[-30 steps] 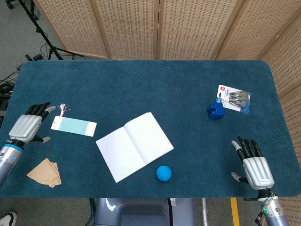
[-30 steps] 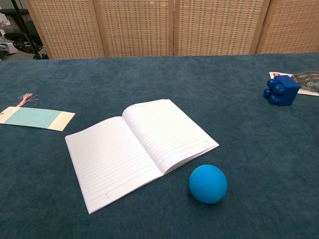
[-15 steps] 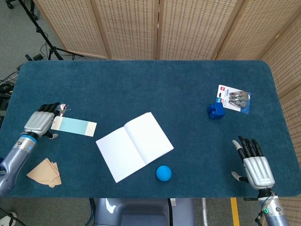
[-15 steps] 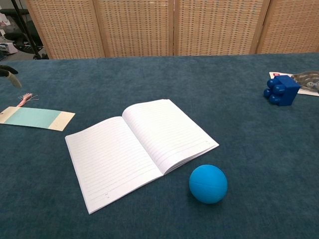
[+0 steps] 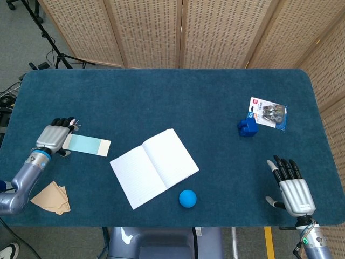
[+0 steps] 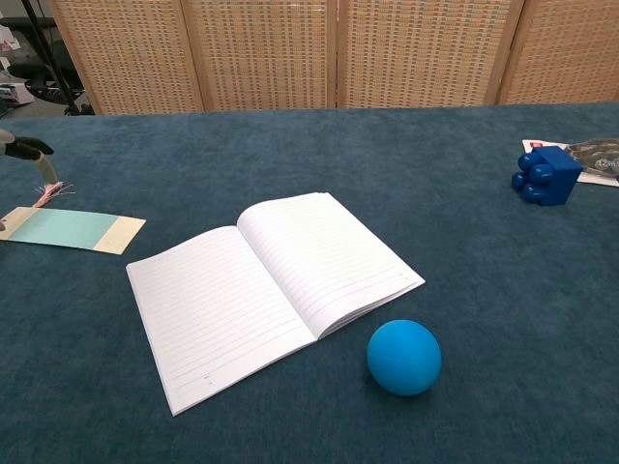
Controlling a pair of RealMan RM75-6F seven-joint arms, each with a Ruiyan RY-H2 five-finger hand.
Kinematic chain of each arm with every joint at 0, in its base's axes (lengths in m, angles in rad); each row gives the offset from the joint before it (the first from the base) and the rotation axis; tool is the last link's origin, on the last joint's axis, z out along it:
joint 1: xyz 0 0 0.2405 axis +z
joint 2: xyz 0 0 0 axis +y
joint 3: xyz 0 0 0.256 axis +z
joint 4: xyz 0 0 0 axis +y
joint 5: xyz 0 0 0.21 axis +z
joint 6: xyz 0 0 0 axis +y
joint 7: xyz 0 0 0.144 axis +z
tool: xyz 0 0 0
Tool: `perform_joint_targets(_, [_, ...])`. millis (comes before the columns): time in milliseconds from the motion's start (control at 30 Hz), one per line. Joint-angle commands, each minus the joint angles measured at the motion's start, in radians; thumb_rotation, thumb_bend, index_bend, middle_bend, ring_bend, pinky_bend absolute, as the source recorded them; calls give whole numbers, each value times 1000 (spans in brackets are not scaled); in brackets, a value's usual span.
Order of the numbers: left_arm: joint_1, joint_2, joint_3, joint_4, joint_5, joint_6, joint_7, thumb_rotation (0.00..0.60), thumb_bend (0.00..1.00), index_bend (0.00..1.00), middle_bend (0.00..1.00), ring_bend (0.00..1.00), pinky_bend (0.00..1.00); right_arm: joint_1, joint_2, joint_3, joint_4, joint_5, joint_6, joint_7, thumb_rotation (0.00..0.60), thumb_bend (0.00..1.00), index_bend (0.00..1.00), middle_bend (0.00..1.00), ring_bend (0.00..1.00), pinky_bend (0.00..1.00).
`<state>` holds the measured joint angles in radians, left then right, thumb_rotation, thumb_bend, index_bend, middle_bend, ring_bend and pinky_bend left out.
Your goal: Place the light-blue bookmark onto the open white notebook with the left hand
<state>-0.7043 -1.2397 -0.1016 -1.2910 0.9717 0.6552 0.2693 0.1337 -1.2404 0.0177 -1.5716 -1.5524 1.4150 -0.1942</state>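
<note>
From the head view, the open white notebook (image 5: 154, 167) lies flat on the teal felt-like table (image 5: 161, 97), its lined pages spread at a slant. Left of the notebook lies the light-blue bookmark (image 5: 86, 144), a thin flat strip with a cream end nearest the notebook and a pink tassel (image 5: 76, 124) at its far end. The left hand (image 5: 54, 136) sits over that far end, grey back up, dark fingers (image 5: 66, 122) bent forward close together; whether they touch or pinch the strip cannot be told. Further left of the notebook and nearer the table edge lie tan fan-shaped paper pieces (image 5: 51, 197). A smooth blue ball (image 5: 187, 198) rests just right of the notebook's near corner. Well right of the notebook stand a blue toy block (image 5: 247, 127) and a carded pack of metal clips (image 5: 268, 113). The right hand (image 5: 291, 190) hovers flat at the near right, fingers straight, slightly apart, holding nothing.

From the chest view, the notebook (image 6: 266, 287) fills the centre; the bookmark (image 6: 73, 230) lies to its left, with only dark fingertips (image 6: 27, 148) above the tassel (image 6: 48, 191). The ball (image 6: 403, 357) and the block (image 6: 546, 174) sit to the notebook's right.
</note>
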Motion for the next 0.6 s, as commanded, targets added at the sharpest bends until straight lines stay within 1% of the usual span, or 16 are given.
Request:
perform_joint_targets(33, [-15,-11,9,5,-24,-2,26,600,198,266,0,0,0,0,0,0,0,0,-1,0,600,93,0,0,0,0])
perform_joint_targets(233, [-32,-33,24,17,-58,3,62,600,201,266,0,0,0,0,1,1,-1,3,-2,1,600,91,0,0,0,0])
perform_joint_targets(600, [-44,-58,42,35,-75,19,94,600,203,266,0,0,0,1,1,0,-1,4,-4,0,600,91,0,0,0,0])
